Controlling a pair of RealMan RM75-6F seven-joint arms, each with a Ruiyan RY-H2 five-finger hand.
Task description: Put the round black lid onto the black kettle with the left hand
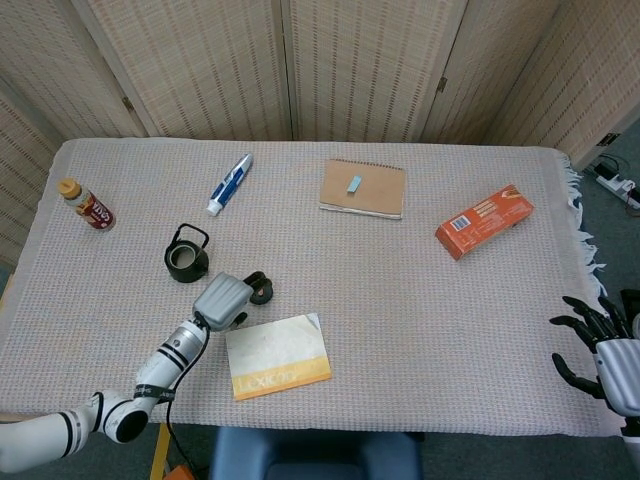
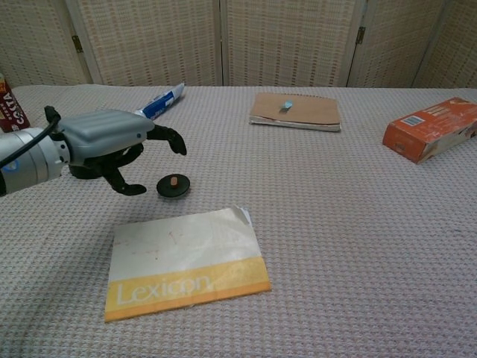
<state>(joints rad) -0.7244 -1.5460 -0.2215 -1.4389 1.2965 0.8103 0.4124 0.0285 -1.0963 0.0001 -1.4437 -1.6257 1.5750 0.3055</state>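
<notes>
The round black lid [image 1: 264,294] [image 2: 173,186] with a small tan knob lies flat on the cloth. To its left in the head view stands the small black kettle [image 1: 186,260], uncovered, with its handle up; the chest view hides it behind my left hand. My left hand [image 1: 226,297] [image 2: 112,143] hovers just left of the lid. It holds nothing, with its fingers [image 2: 168,137] spread above the lid and the thumb low beside it. My right hand [image 1: 608,350] sits off the table's right front corner with its fingers spread, empty.
A white and yellow Lexicon booklet [image 1: 277,355] [image 2: 182,259] lies just in front of the lid. Further back are a toothpaste tube [image 1: 229,183], a brown notebook [image 1: 363,188], an orange box [image 1: 484,221] and a bottle [image 1: 87,204].
</notes>
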